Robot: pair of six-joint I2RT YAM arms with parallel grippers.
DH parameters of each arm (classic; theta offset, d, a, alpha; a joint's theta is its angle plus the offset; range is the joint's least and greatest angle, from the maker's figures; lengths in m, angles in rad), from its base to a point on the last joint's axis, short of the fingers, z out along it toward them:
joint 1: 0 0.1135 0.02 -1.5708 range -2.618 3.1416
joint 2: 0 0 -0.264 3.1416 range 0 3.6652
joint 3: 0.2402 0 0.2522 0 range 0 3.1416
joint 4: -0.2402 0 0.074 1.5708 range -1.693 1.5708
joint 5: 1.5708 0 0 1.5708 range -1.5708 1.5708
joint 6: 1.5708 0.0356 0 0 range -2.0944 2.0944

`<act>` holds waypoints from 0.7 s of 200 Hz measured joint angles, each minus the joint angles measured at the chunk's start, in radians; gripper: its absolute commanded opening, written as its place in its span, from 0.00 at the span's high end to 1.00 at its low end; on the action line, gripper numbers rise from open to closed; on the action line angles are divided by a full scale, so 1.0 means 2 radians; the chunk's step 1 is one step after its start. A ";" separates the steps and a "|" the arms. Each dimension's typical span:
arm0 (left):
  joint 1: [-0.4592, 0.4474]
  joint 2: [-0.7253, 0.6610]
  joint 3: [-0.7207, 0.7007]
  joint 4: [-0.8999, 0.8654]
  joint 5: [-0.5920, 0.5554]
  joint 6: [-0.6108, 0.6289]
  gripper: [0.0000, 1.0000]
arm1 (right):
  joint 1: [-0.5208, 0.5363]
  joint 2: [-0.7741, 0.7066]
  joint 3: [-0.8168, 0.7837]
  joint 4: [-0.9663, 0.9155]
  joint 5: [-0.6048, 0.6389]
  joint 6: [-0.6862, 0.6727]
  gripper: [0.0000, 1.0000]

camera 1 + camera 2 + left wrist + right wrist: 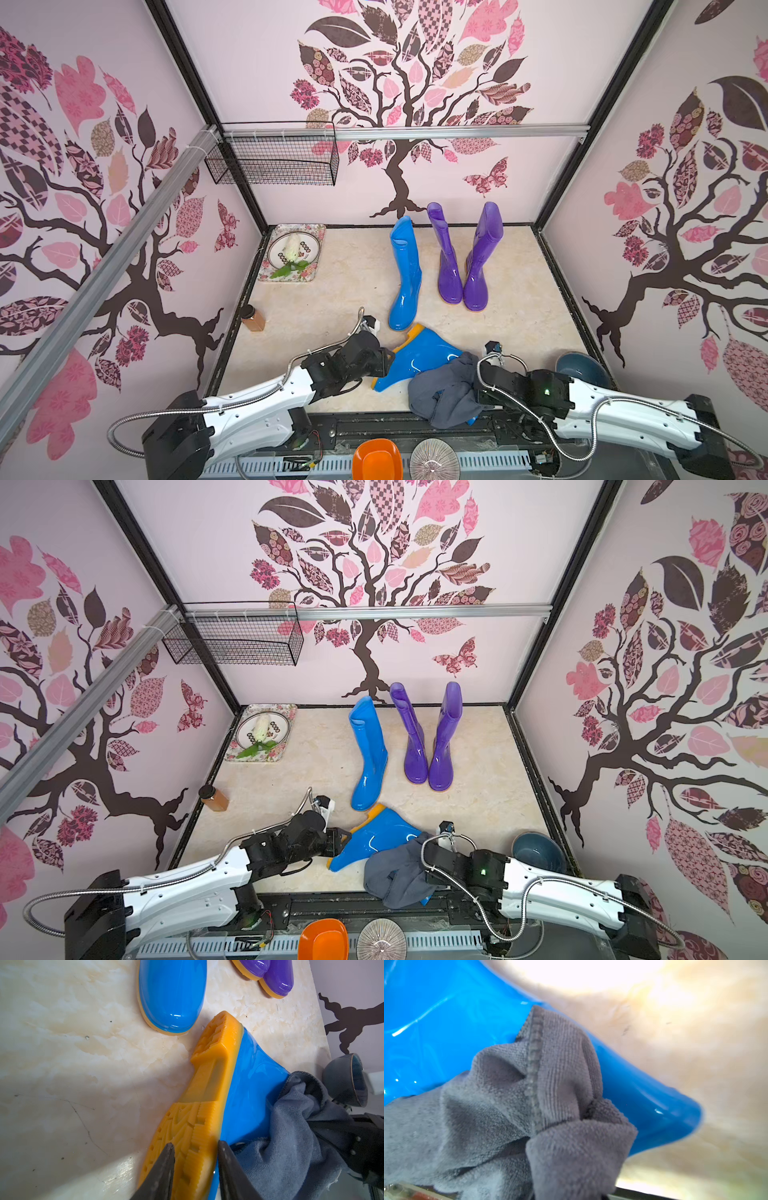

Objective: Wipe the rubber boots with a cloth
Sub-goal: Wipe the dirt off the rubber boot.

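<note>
- The lying blue boot (419,357) rests on its side near the middle of the desk's (332,299) front edge. Its orange-yellow sole faces the left edge and its shaft points to the right, slanting toward the front.
- The cloth (444,390) lies crumpled over that boot's shaft and hangs past the desk's front edge.
- The left gripper (195,1147) is partly closed and clamps the toe end. One finger presses the sole's tread and the other the blue upper.
- The right gripper (484,386) is buried in the cloth, closed tight on a bunch of it.
- The standing blue boot (405,274) is upright just behind the lying one.
- A purple boot (446,257) and a second purple boot (482,257) stand side by side near the back edge.
- A dark bowl (582,368) sits in the front right corner.
- An amber jar (253,319) stands at the left edge.
- A floral tray (309,270) sits in the back left corner.
</note>
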 measured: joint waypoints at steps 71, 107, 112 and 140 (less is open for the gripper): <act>0.000 0.004 0.000 0.003 0.006 -0.003 0.64 | -0.242 0.176 0.039 0.138 -0.068 -0.087 1.00; 0.000 0.005 0.000 0.003 0.006 -0.004 0.64 | -0.268 0.290 0.128 0.212 -0.130 -0.152 1.00; 0.000 0.005 0.000 0.003 0.006 -0.005 0.64 | -0.268 0.306 0.144 0.227 -0.141 -0.160 1.00; 0.000 0.007 0.000 0.004 0.006 -0.006 0.63 | -0.268 0.358 0.201 0.271 -0.191 -0.184 1.00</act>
